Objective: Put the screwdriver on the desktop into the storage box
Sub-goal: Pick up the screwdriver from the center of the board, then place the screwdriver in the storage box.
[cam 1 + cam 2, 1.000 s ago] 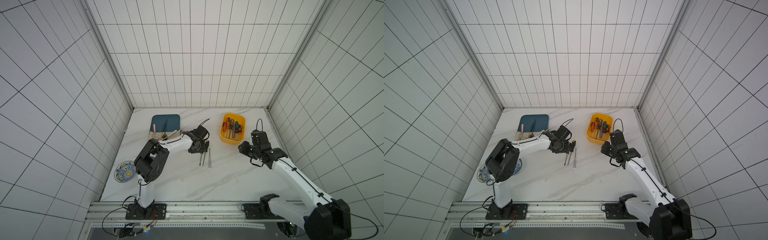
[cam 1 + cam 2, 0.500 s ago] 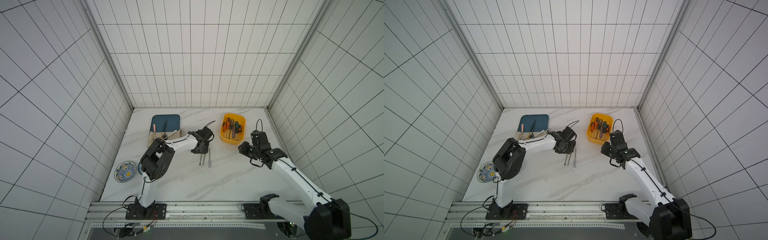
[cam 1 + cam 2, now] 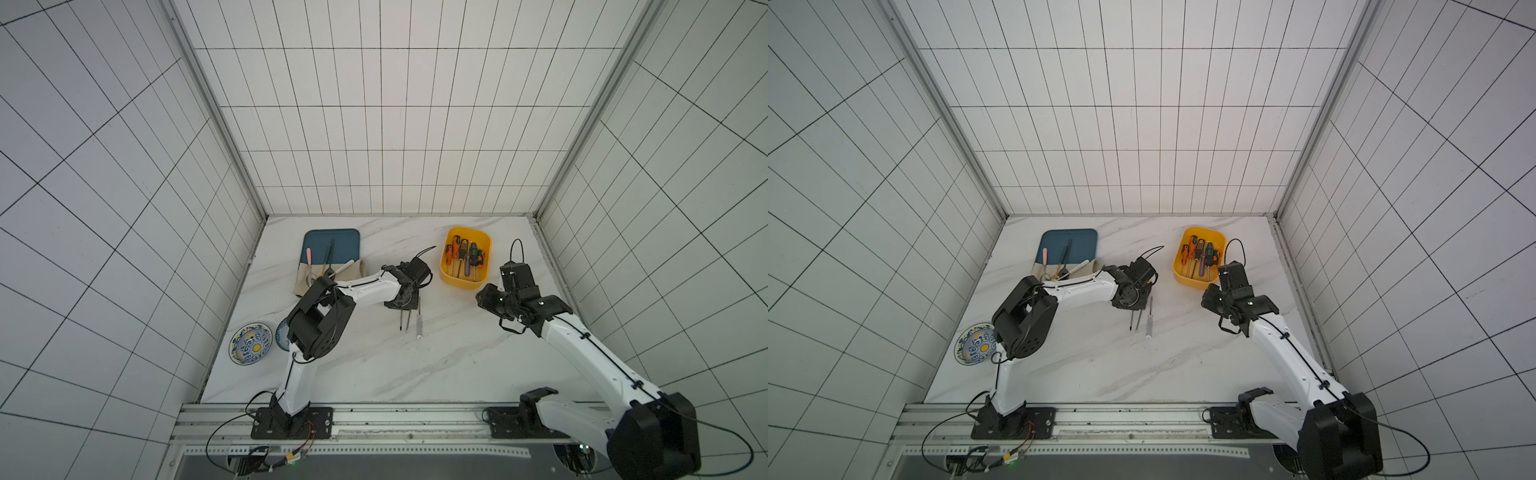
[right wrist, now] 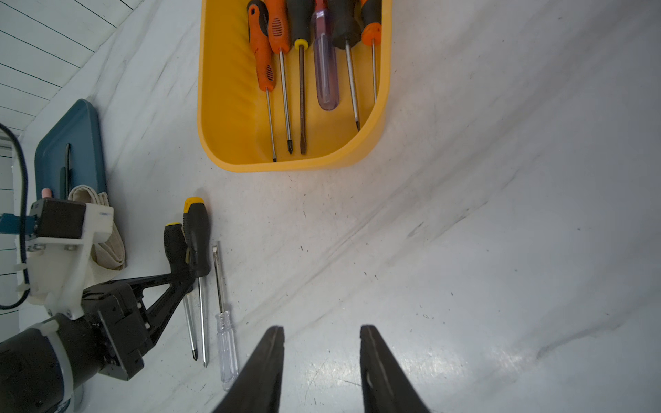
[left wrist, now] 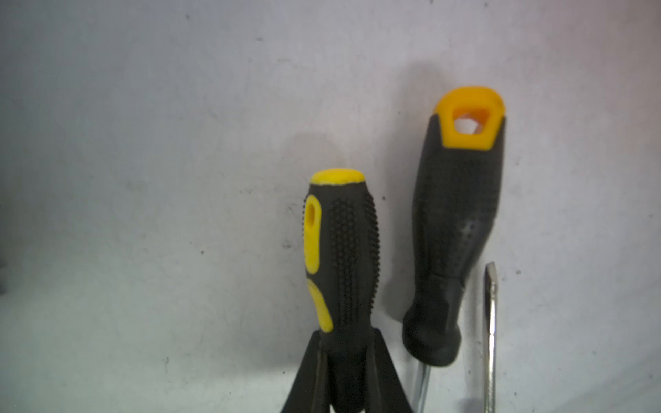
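Three screwdrivers lie side by side on the white desktop point(image 3: 415, 374). My left gripper point(image 5: 345, 334) is shut on the neck of the shorter black-and-yellow screwdriver point(image 5: 343, 250), low at the desktop. The longer black-and-yellow screwdriver point(image 5: 458, 221) lies right beside it, then the clear-handled one point(image 4: 225, 339). In the right wrist view the left gripper point(image 4: 180, 277) pinches that short screwdriver point(image 4: 173, 243). The yellow storage box point(image 3: 446, 274) at the back right holds several screwdrivers. My right gripper point(image 4: 322, 332) hangs open and empty near the box's front side.
A dark teal tray point(image 3: 330, 245) with cutlery and a beige cloth point(image 3: 303, 282) sit at the back left. A patterned plate point(image 3: 250, 343) lies by the left wall. Tiled walls close three sides.
My left gripper has reached a little further over the screwdrivers and shut on the short black-and-yellow handle. The right arm has not moved.
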You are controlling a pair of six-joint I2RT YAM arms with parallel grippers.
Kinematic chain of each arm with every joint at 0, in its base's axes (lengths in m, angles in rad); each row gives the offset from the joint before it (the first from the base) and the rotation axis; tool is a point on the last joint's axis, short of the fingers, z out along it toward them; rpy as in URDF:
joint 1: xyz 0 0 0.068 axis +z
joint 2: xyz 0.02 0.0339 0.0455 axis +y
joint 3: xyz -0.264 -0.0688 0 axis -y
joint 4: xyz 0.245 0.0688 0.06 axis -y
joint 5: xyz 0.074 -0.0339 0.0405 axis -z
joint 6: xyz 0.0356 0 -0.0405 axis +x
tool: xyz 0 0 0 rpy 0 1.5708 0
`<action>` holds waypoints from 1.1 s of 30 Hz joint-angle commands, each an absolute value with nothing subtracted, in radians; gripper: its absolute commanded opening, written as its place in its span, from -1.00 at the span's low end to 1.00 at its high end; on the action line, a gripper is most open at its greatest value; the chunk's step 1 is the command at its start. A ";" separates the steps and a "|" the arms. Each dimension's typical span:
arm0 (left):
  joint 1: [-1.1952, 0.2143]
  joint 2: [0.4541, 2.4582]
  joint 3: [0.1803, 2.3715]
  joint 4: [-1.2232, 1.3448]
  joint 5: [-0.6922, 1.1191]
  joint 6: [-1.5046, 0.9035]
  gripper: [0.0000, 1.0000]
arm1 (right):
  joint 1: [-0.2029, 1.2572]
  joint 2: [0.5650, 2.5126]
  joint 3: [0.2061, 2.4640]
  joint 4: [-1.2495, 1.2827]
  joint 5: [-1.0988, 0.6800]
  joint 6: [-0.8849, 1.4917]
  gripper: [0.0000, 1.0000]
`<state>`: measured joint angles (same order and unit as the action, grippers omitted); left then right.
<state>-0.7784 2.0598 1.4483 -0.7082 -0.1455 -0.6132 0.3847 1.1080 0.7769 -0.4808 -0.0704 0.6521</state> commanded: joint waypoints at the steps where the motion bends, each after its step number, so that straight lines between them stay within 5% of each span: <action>1: -0.777 2.043 1.399 -0.704 -0.167 -0.618 -1.00 | 0.403 1.112 0.764 -0.460 -0.083 0.654 -0.22; 8: -0.754 1.851 1.320 -0.704 -0.155 -0.620 -1.00 | 0.469 1.131 0.803 -0.390 -0.190 0.626 -0.11; 22: -0.688 1.286 0.957 -0.404 0.182 -0.673 -1.00 | 0.605 1.234 0.858 -0.042 -0.606 0.706 -0.05; 33: -0.682 1.087 0.820 -0.277 0.311 -0.692 -1.00 | 0.704 1.347 0.954 0.135 -0.722 0.771 -0.03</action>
